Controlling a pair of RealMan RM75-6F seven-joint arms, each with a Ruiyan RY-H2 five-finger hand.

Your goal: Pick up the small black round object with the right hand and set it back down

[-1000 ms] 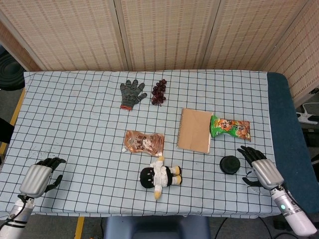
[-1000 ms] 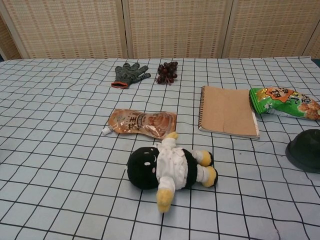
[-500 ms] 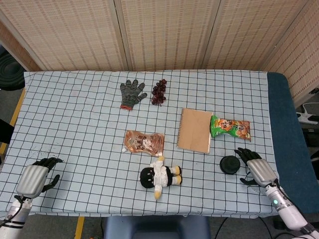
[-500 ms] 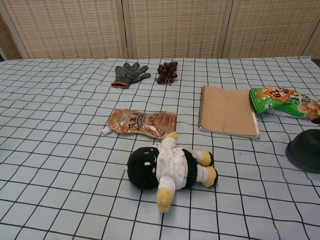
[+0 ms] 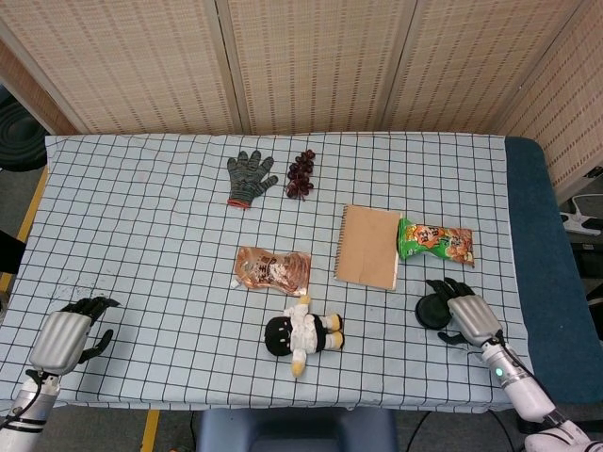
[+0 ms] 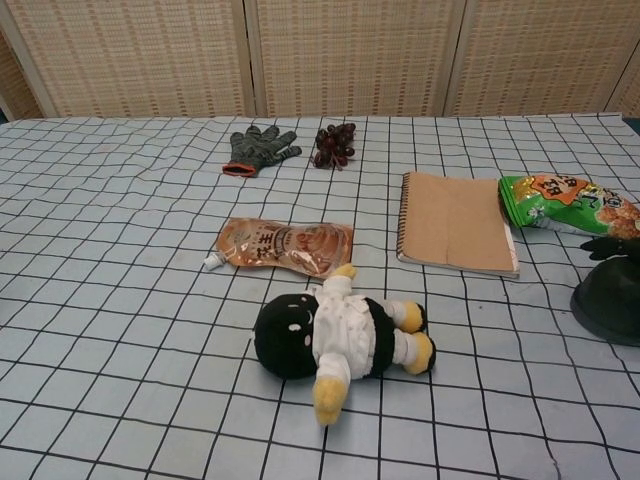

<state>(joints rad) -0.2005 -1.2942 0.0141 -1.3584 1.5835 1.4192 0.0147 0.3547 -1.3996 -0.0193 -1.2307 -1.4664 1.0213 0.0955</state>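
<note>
- Over the last second the right hand has slid in from the table's right edge toward the small black round object, and its dark fingertips now arc over the object's far rim where before there was a clear gap between them.
- To my eye the reach is nearly done and the grasp is just starting. The object sits flat on the cloth and I cannot tell whether the fingers have closed on it or only hover at its edge.
- The object lies at about four o'clock on the table, just near of the snack bag. In the chest view it shows at the right border as a low dark dome with fingertips peeking behind it.
- The left hand rests at about eight o'clock with its fingers curled in and nothing in them, barely shifted.
- The object looks matt, smooth and hard, a squat puck that offers only a low rim to pinch.
- Around it are a brown spiral notebook, stiff and flat, the glossy crinkled green bag and a shiny orange pouch.
- There is also a soft plush doll, a knitted grey glove and a knobbly dark grape cluster, all on a checked cloth that lies slightly rumpled.
</note>
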